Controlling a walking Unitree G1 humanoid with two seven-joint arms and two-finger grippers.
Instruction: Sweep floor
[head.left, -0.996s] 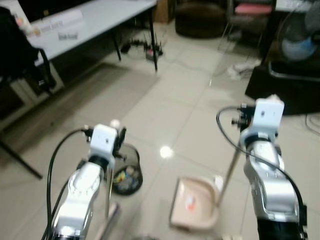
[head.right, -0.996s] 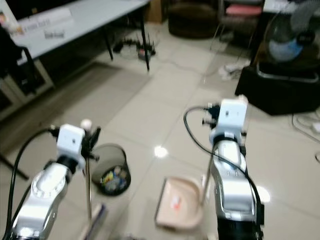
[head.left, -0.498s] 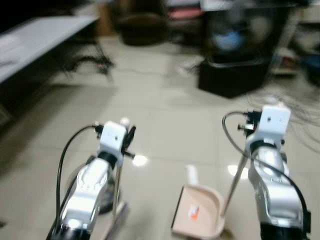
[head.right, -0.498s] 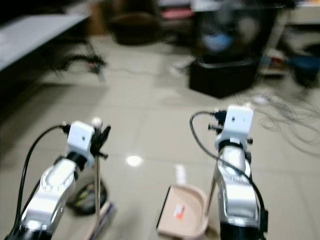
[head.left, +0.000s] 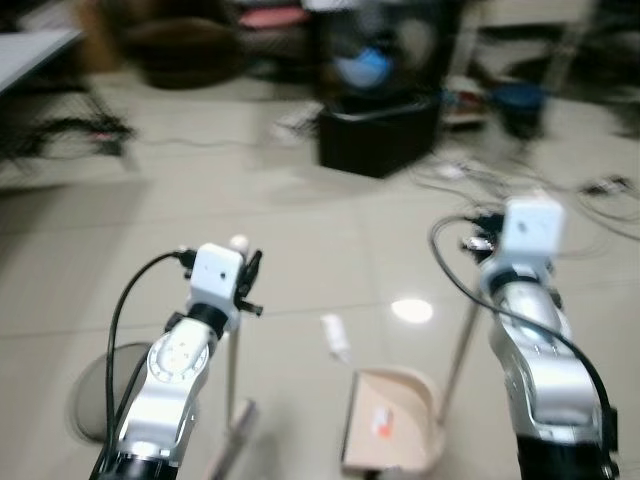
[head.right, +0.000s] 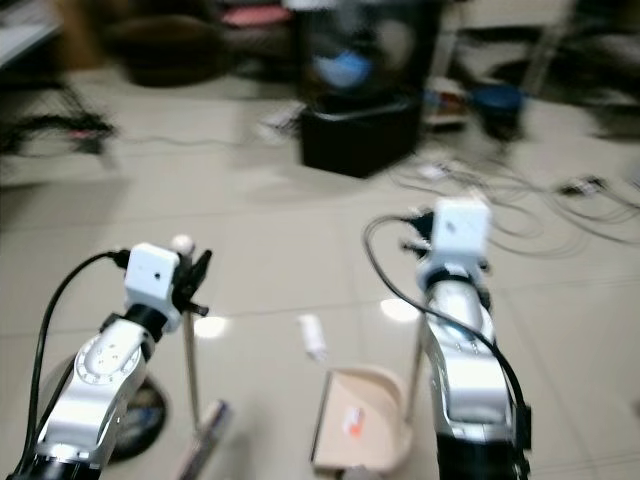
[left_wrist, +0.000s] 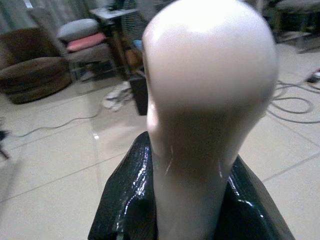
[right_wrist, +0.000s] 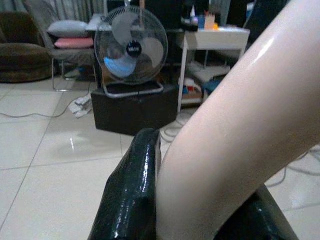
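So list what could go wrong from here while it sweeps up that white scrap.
1. Loose cables trail over the floor ahead on the right; the dustpan held by the right pincer could snag them.
2. The black fan base stands far ahead; the broom in the left pincer might knock it if it goes that far.
3. The head views are blurred, so the white scrap may be misjudged.

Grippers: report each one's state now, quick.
Left gripper: shut on the broom handle.
Right gripper: shut on the dustpan handle.
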